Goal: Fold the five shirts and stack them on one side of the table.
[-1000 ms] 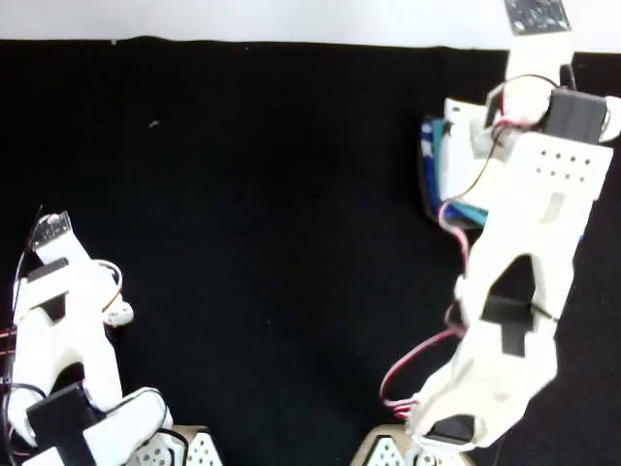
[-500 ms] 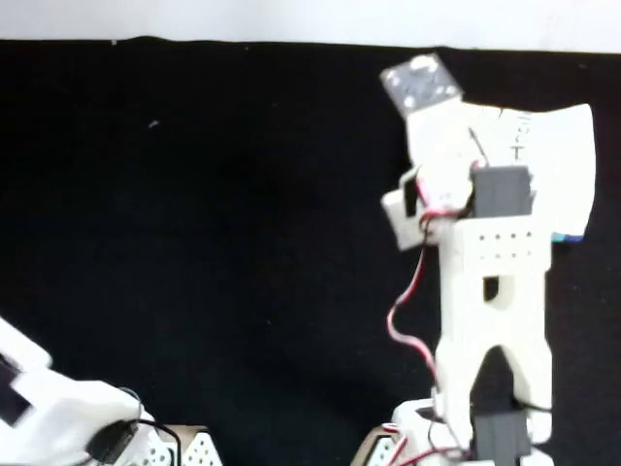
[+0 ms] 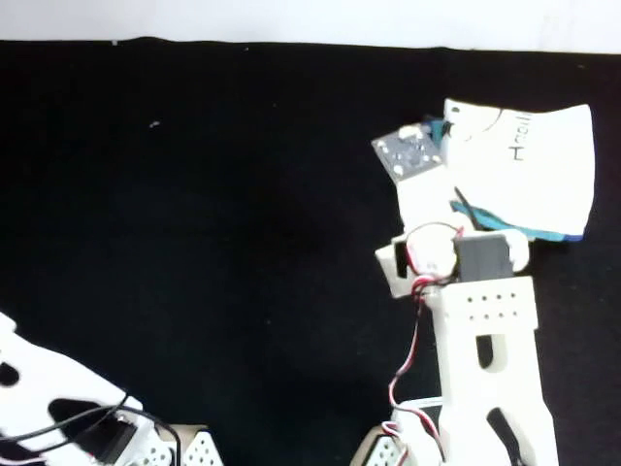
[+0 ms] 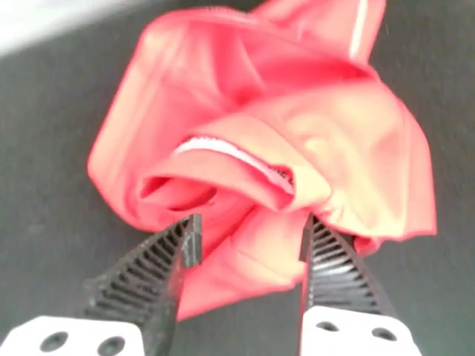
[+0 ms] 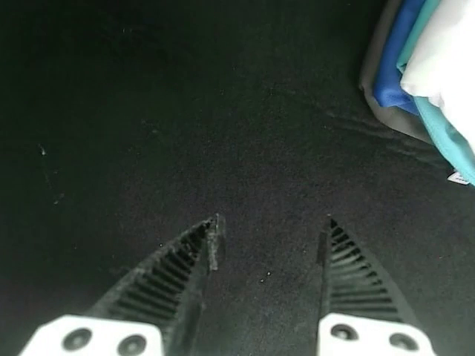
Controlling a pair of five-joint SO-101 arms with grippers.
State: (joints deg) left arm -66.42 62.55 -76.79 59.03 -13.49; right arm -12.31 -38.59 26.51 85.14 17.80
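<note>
Progress: a stack of folded shirts (image 3: pixel 529 170) is sitting at the far right of the table (image 3: pixel 194 194), close to its back edge. The right wrist view is showing four layers in that stack (image 5: pixel 415 67): grey at the bottom, then blue, then teal, with white on top. On that evidence, four of the five shirts are judged folded and stacked. The fifth, a red shirt (image 4: pixel 260 148), is not yet folded.

Condition of the red shirt: it is lying in a crumpled heap on the dark table surface directly in front of the left tool (image 4: pixel 250 226). The cloth is bunching into loose rolls, and a pale collar seam is showing near the middle. No flat panel or straight edge is presenting itself, so it is likely needing to be spread out before any fold is made.

Left tool: its jaws are standing well apart, straddling the nearest bulge of the red cloth and gripping nothing. Whether the tips are touching the fabric cannot be told.

Right tool (image 5: pixel 272 220): it is hanging over bare table just beside the stack, jaws likewise wide apart and empty.

Outstanding work, as judged: flattening, folding and carrying the red shirt across to the stack.
</note>
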